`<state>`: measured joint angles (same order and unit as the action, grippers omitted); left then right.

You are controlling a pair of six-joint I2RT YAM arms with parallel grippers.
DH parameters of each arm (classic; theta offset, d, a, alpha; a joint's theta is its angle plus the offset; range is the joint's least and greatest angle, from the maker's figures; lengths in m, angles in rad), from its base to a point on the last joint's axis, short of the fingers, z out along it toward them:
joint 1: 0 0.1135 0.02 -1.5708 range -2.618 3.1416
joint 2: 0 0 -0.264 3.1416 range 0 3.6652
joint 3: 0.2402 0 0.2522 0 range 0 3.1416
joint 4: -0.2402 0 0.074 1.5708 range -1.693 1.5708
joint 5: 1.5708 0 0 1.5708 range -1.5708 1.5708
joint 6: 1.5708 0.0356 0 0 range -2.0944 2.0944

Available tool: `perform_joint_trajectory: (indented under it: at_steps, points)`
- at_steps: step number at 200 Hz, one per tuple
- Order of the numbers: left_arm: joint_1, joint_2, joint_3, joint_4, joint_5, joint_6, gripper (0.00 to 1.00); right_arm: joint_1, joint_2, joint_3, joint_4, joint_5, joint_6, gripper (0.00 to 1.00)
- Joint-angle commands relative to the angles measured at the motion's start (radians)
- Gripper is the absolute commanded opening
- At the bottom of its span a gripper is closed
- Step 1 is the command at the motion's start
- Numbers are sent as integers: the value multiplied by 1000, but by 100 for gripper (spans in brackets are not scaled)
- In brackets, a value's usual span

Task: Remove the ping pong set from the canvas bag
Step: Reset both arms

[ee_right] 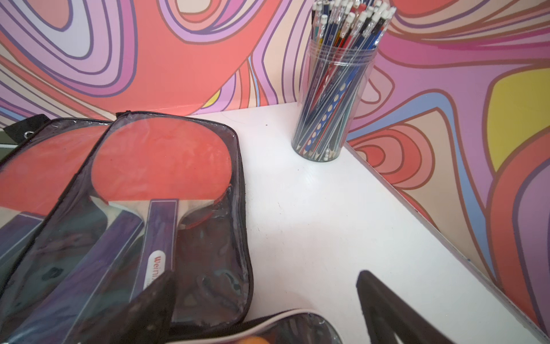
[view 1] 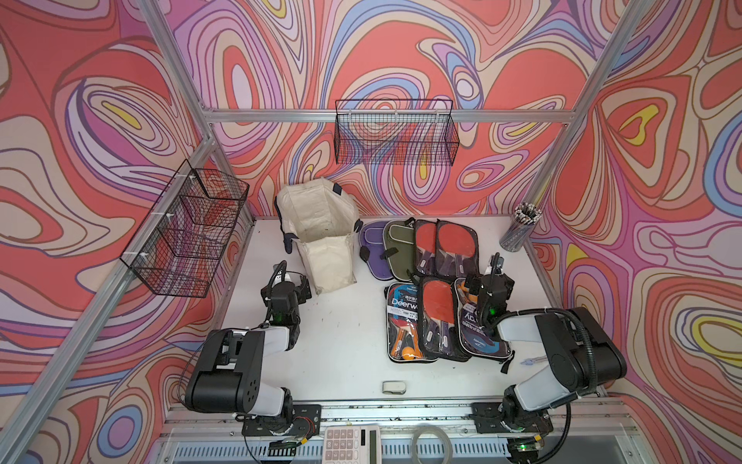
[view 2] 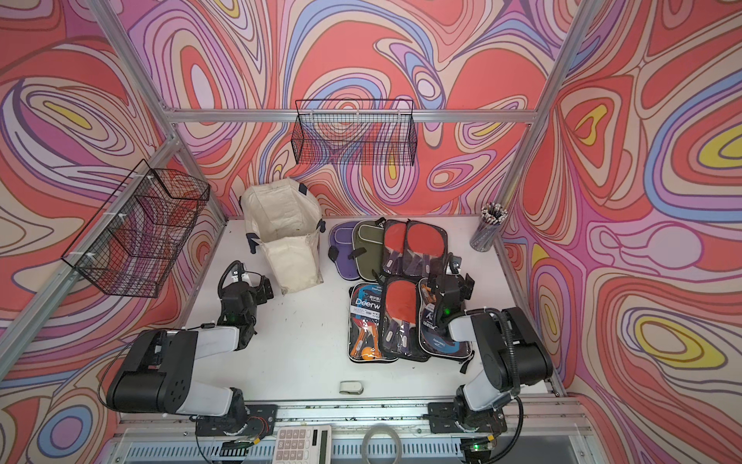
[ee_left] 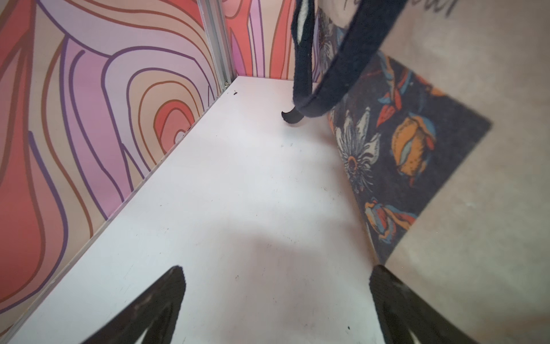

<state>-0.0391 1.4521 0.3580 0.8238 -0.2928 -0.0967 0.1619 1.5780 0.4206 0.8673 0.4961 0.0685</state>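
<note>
**Hazards, left to right.** The left hand point(ee_left: 278, 269), spread wide and empty, sits low over the counter point(ee_left: 238, 193) just beside the printed side of the canvas bag point(view 1: 333, 265). A navy strap handle point(ee_left: 336, 68) droops to the counter ahead of it. A forward reach could snag that loop, or shove the soft bag so that it folds or topples.

The bag stands at the rear left of the counter with its mouth gaping upward. What shows of its interior in both top views looks bare, though its depths are hidden. A blind reach inside may therefore close on cloth alone.

Right of the bag, the ping pong sets point(view 1: 437, 309) lie on the counter in two overlapping rows, so the removal is judged done or nearly so. The right hand point(ee_right: 265, 275), also wide and empty, hangs over the rightmost cases. A descent could drag the slick, overlapped cases, and a swing outward could tip the pencil jar point(ee_right: 330, 101) in the rear right corner.

**Pose.** Left arm — elbow folded back, forearm extended forward, hand aimed past the bag's near corner. Right arm — elbow bent, forearm angled inward over the front row, hand aimed toward the jar's corner. No finger touches a case.
</note>
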Motion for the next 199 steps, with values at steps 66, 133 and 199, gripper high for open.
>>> perform_joint_trajectory:
  at_steps: [66, 133, 199]
  points:
    - [3, 109, -22, 182, 85, 62, 100, -6, 79, -84, 336, -139, -108, 98]
    - [-1, 82, 11, 69, 85, 51, 100, -102, 107, -2, 182, -439, -89, 98]
    - [44, 86, 22, 52, 332, 88, 100, -122, 128, -41, 273, -441, -69, 98]
